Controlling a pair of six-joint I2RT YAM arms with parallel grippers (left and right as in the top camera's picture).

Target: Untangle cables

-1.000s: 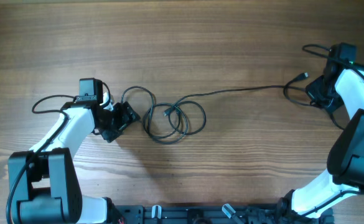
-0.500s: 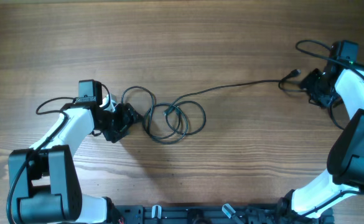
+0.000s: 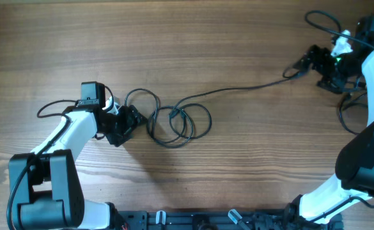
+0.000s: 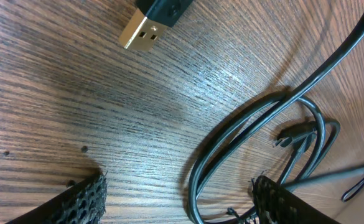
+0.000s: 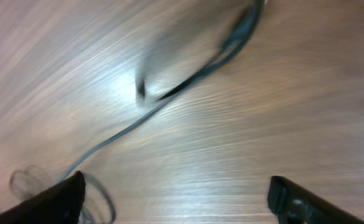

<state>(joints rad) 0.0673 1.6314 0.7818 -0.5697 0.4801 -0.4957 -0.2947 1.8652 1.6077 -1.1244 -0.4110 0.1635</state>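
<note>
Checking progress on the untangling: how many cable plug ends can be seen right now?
3. A gold USB plug in the left wrist view; a small plug inside the coils; a third plug at the long cable's right end. Others may be hidden.

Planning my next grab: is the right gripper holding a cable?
No, in the right wrist view the right gripper stands wide open with nothing between its fingers; the cable's just-released end is still in the air above the table.
</note>
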